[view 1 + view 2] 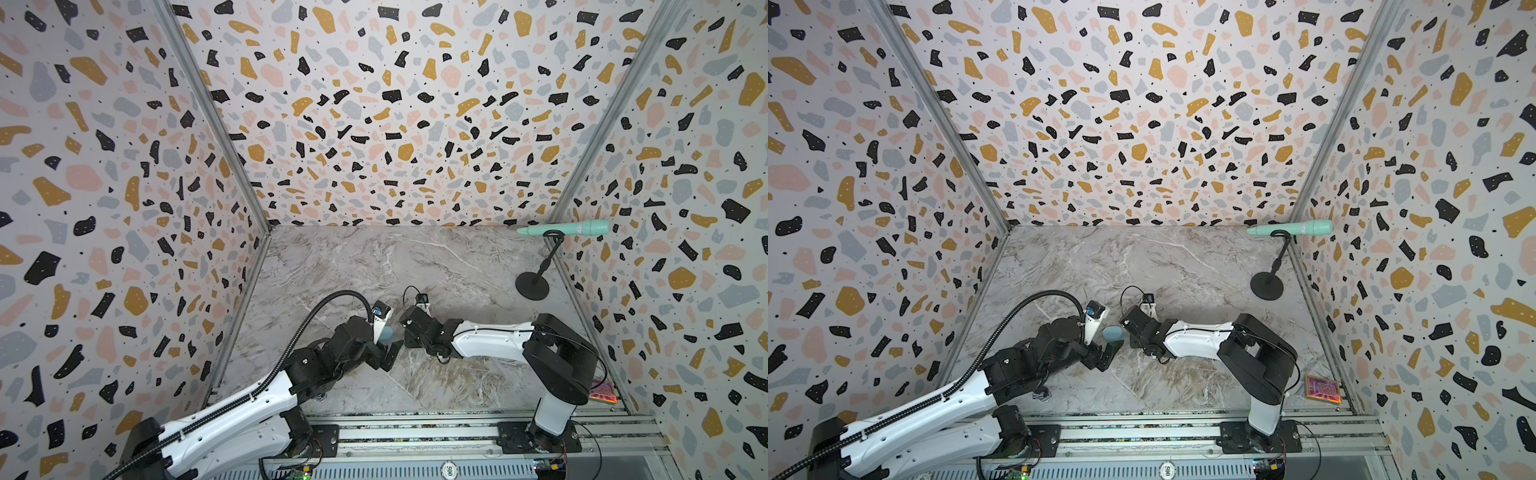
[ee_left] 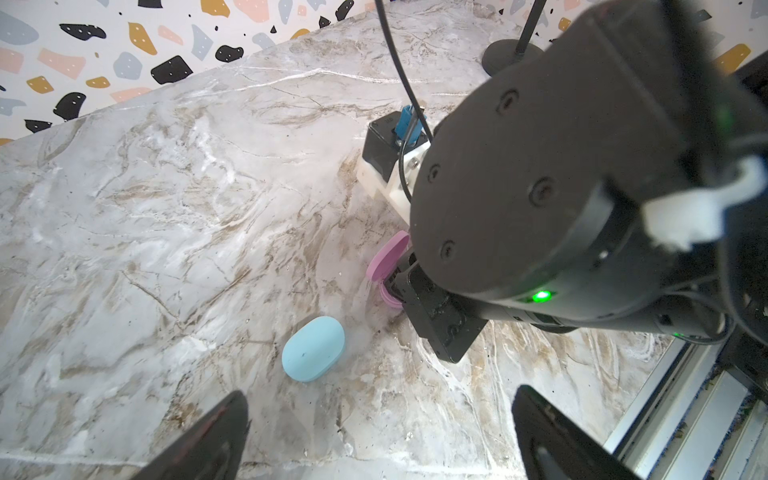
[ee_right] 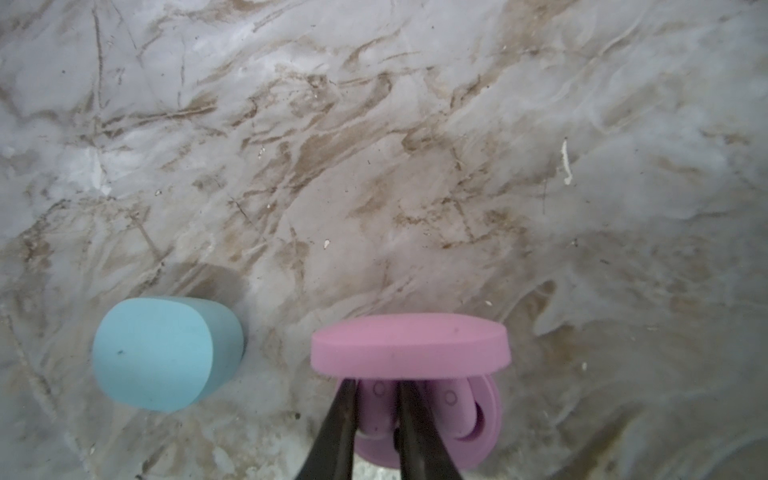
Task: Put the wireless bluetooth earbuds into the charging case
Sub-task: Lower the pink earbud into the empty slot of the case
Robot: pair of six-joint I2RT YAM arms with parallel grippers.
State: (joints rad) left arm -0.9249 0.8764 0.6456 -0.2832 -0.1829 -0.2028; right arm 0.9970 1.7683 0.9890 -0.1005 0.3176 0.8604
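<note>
The right fingers (image 3: 409,415) stand narrow, pinched on a pink earbud (image 3: 376,409) that sits low in the pink case (image 3: 478,440). I judge it is being pressed into its socket, or has just seated. The other pink earbud (image 3: 453,401) lies in the socket beside it. The lid (image 3: 409,347) stands up on its hinge, leaving the sockets open to reach from above. The blue case (image 3: 166,353) lies shut just left of the pink one, apart from it, near the middle of the desk (image 3: 374,145). No blue earbuds show, and whether they are inside cannot be told. The left fingers (image 2: 216,432) are spread wide and empty, hovering on the near side of the blue case, probably placed to steady or open it.

The desk is grey-white marble print with brown veins and a few pale crumbs. Terrazzo-print walls (image 1: 374,104) close it in on the left, far and right sides. At the far right a mint mic (image 1: 565,228) rests on a black stand (image 1: 532,284). At the near right a small bright card (image 1: 1323,390) lies by the wall. The arms are mounted on a metal rail (image 1: 415,436) along the near edge.
</note>
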